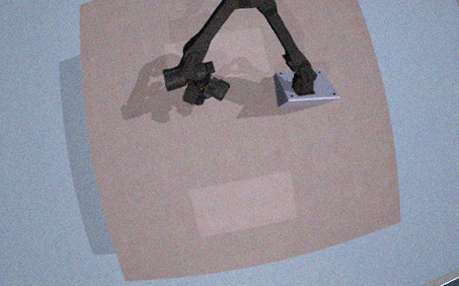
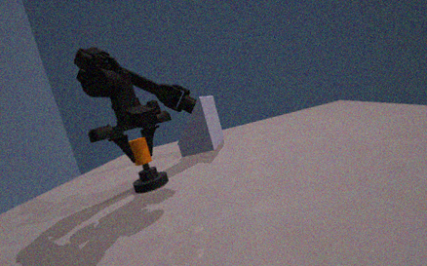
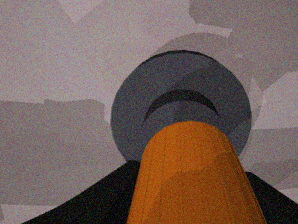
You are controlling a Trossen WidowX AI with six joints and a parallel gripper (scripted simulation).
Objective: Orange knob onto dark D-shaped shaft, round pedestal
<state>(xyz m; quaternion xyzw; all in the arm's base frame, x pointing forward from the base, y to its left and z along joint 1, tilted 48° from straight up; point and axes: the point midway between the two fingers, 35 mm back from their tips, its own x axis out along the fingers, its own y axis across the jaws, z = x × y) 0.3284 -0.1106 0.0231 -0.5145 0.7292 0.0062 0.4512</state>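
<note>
Pinching an orange, smooth-sided cylindrical knob (image 2: 140, 151) (image 3: 190, 170) between two black fingers (image 2: 123, 146), with the dark parallel-jaw gripper (image 1: 197, 89) (image 2: 142, 156) (image 3: 189, 177) closed on opposite sides and pointing downward. Reaching out on a black jointed arm (image 1: 216, 31) (image 2: 140, 79), bent at the elbow near the top edge of a tan, matte bench (image 1: 147, 178) (image 2: 311, 186) (image 3: 40, 75) as seen from above. In that view, placed nearer to the bench's top-left corner than to its bottom-right corner, and left of the pale grey wedge-shaped base (image 1: 326, 92) (image 2: 212, 120).

From the side, held upright or nearly so above a round, stepped, dark grey pedestal (image 2: 150, 184) (image 3: 132, 95), with a short length of dark shaft (image 2: 145, 166) showing between. Not seated on the pedestal. Impossible to tell whether already around the shaft's tip, or how the flat sides line up. Seen from the wrist, overlapping the near part of the pedestal's disc and hiding the shaft. Also hidden beneath the gripper in the top view.
</note>
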